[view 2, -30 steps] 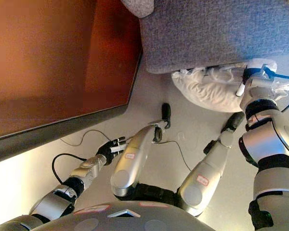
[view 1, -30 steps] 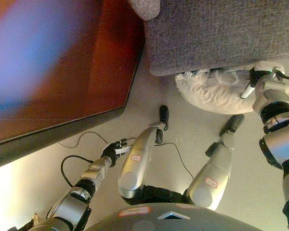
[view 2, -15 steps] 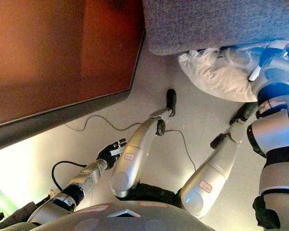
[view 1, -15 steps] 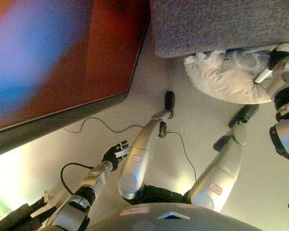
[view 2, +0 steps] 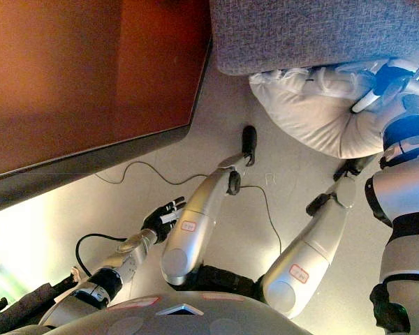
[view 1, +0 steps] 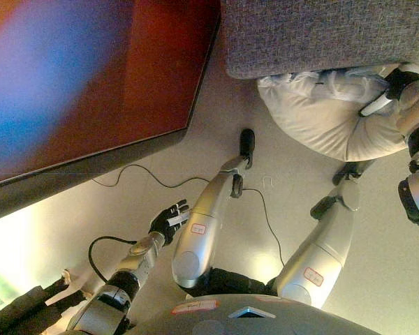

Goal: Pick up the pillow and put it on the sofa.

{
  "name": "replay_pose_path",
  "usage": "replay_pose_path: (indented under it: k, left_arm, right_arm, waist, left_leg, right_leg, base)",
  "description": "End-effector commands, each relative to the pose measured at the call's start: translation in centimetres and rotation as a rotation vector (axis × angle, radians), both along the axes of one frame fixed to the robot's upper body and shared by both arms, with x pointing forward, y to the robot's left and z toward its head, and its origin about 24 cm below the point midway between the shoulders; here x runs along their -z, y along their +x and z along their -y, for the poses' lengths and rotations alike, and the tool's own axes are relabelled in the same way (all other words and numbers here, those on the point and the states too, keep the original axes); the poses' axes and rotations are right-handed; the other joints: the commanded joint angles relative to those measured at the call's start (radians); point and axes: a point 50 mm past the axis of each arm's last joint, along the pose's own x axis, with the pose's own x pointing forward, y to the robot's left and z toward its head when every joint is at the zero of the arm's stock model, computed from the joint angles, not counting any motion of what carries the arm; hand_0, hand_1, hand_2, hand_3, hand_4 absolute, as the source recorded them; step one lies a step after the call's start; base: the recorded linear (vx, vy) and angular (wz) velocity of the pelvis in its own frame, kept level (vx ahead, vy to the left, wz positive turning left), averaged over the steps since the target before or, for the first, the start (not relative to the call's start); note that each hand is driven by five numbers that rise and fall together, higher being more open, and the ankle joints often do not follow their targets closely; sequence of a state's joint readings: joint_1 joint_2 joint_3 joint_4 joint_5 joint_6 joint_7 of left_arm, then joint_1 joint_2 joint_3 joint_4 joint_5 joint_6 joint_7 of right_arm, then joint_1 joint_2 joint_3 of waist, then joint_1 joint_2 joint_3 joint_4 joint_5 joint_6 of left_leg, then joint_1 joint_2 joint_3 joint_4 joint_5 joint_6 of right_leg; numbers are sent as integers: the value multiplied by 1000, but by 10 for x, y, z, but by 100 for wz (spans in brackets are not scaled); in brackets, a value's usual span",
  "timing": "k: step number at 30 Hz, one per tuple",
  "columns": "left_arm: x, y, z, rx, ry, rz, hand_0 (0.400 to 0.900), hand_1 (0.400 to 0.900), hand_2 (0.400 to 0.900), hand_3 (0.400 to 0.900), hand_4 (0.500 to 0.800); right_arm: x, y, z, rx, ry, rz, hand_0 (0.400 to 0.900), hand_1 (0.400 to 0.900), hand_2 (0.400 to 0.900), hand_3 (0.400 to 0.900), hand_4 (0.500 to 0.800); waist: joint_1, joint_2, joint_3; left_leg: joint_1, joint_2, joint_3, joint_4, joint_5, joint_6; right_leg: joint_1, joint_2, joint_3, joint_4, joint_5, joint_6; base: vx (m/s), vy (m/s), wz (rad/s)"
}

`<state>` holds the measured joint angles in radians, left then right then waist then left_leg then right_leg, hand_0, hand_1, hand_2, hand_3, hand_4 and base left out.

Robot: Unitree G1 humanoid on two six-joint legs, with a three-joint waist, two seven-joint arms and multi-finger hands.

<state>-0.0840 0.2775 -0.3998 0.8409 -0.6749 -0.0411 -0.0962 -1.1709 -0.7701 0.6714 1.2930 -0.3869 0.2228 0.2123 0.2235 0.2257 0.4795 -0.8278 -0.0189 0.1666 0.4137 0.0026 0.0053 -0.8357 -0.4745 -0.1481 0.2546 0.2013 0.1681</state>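
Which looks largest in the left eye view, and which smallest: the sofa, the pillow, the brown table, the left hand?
1. Brown table
2. Sofa, cut off by the view's edge, so only its visible part counts
3. Pillow
4. Left hand

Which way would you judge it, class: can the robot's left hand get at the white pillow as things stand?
Probably not. The left hand hangs low on the robot's left side, well apart from the pillow, which lies against the sofa by the right hand.
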Motion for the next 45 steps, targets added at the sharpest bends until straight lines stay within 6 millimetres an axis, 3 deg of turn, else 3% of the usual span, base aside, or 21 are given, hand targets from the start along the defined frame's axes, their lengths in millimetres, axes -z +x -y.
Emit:
replay_pose_path:
  k: [1,6,13,18,27,36,45]
  left_arm:
    - [13,-42,-27,-38,44,-112,900,900,900,900,800]
    - [15,-48,-33,-20,43,-135,900,900,900,900,800]
    - [17,-48,-48,-18,90,-172,900,900,900,900,800]
    - [18,-48,-64,-36,156,-203,900,900,900,900,800]
    - [19,-63,-96,-94,264,-294,900,900,900,900,800]
    - [28,-94,-107,-132,327,-407,900,900,900,900,800]
    - [32,-130,-120,-127,385,-552,900,900,900,900,800]
  right_arm:
    - [-81,10,-14,-144,-48,221,400,400,400,400,500]
    - [-70,11,-16,-178,-21,166,400,400,400,400,500]
    - [-32,11,-25,-254,115,56,400,400,400,400,500]
    - [6,7,-37,-331,263,-27,400,400,400,400,500]
    - [53,-6,-55,-437,469,-98,400,400,400,400,500]
    - [73,-18,-83,-565,625,-182,400,400,400,400,500]
    - [58,-26,-125,-735,1044,-197,400,400,400,400,500]
  waist:
    - [1,182,40]
    - [-8,159,40]
    - [-24,92,40]
    - [-34,7,40]
    - [-39,-122,-79]
    - [-51,-188,-202]
    - [-40,-242,-317]
  left_leg:
    - [106,28,-85,-234,136,-90]
    - [175,37,-83,-262,135,-92]
    - [304,53,-65,-283,120,-92]
    - [443,76,-43,-314,105,-94]
    - [611,133,-21,-432,114,-113]
    - [723,162,-18,-488,119,-128]
    - [823,183,-13,-487,94,-131]
  right_leg:
    - [33,9,-24,101,-112,20]
    - [108,18,-50,60,-105,24]
    - [263,18,-106,2,-88,29]
    - [427,40,-157,-56,-77,38]
    - [626,108,-218,-186,-59,45]
    - [763,161,-252,-272,-57,39]
    - [872,171,-283,-280,-76,35]
  base:
    - [9,-54,-3]
    - [13,-46,-5]
    - [25,-88,-1]
    - [54,-164,-6]
    - [98,-182,-2]
    - [131,-97,2]
    - [200,-43,9]
